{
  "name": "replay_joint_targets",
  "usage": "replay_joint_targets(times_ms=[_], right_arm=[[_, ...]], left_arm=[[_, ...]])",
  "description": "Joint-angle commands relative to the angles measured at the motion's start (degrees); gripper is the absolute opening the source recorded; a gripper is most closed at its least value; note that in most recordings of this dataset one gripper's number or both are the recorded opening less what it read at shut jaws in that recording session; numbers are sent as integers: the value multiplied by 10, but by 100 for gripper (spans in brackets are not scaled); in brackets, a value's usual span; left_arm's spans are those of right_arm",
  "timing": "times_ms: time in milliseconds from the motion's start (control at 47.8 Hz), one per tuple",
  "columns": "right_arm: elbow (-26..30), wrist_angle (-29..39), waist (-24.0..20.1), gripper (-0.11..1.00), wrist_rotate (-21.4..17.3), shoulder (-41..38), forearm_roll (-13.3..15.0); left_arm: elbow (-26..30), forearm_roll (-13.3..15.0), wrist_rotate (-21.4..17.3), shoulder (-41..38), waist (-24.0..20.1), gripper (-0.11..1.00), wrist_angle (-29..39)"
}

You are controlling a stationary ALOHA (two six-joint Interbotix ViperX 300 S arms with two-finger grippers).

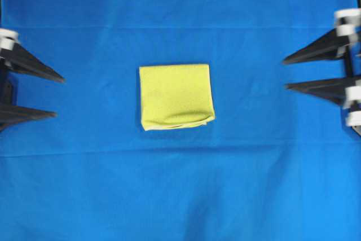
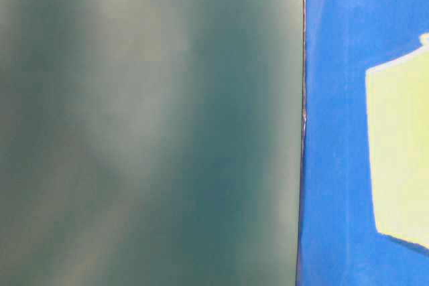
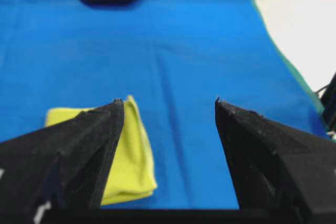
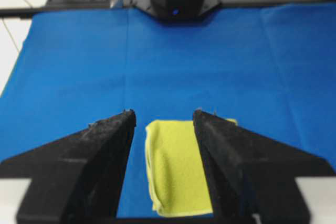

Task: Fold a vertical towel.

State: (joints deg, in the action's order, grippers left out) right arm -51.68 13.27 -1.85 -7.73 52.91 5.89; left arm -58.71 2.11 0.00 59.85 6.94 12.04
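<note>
Overhead view shows the towel folded, lying mid blue cloth, well apart from both tools: left tool and right tool gape wide, empty. Risk: loose lower layers could spring apart, since nothing pins them.

Small rectangular fuzzy microfibre towel was bright yellow, plain, no pattern. Large cloth surface was solid saturated blue. Gripper fingers were matte black.
</note>
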Motion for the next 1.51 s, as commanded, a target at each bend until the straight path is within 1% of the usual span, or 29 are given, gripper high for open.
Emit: replay_joint_targets(times_ms=[0,146,209,355,460,586,836,1485], right_arm=[[-7,14,4,55,0,40,4],[-50,24,18,55,-4,108,4],[-78,24,25,55,-4,138,4],[-129,22,38,55,-9,188,1],[-163,18,47,54,-18,214,1],[-190,17,53,54,-26,230,1],[-201,17,54,54,-32,231,0],[-203,17,54,55,-33,227,0]], left_arm=[[-5,-2,-4,37,-9,67,16],[-46,-2,-4,111,-23,67,29],[-66,-2,-3,140,-29,67,31],[-109,-2,5,200,-44,66,38],[-127,-2,7,220,-49,66,51],[-147,-2,8,222,-52,66,44],[-149,-2,8,225,-52,66,41],[-149,-2,9,225,-52,66,42]])
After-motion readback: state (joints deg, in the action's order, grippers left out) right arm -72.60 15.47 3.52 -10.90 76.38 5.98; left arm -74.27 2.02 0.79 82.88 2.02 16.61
